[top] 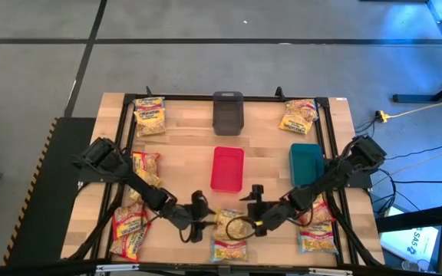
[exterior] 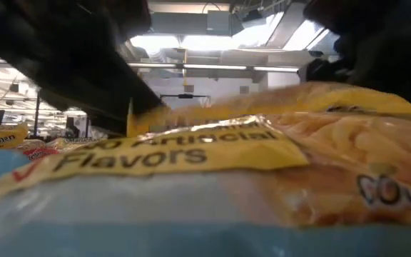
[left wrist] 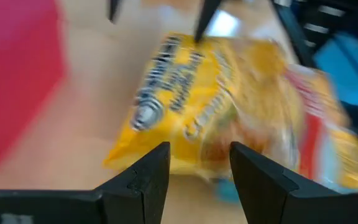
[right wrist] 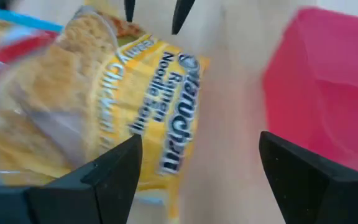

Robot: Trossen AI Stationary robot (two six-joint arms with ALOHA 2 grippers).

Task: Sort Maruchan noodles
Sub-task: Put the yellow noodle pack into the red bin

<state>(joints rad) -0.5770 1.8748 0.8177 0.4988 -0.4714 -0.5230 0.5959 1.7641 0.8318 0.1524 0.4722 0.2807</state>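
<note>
Three bins stand on the worktop (top: 183, 149): a grey bin (top: 228, 112) at upper centre, a red bin (top: 227, 169) in the middle and a teal bin (top: 306, 163) to its right. All three look empty in the high view, though the grey one is too dark to be sure.

Maruchan noodles lie scattered: one packet at upper left (top: 150, 116), one at upper right (top: 298, 116), several down the left edge (top: 131, 227) and some at lower right (top: 316, 239). A chicken packet (top: 231, 223) lies at lower centre, just below the red bin, with another packet (top: 229, 250) below it.

The left hand (top: 199, 217) sits just left of the chicken packet, fingers parted and empty. The right hand (top: 255, 208) sits just right of it, fingers spread wide, holding nothing.
</note>
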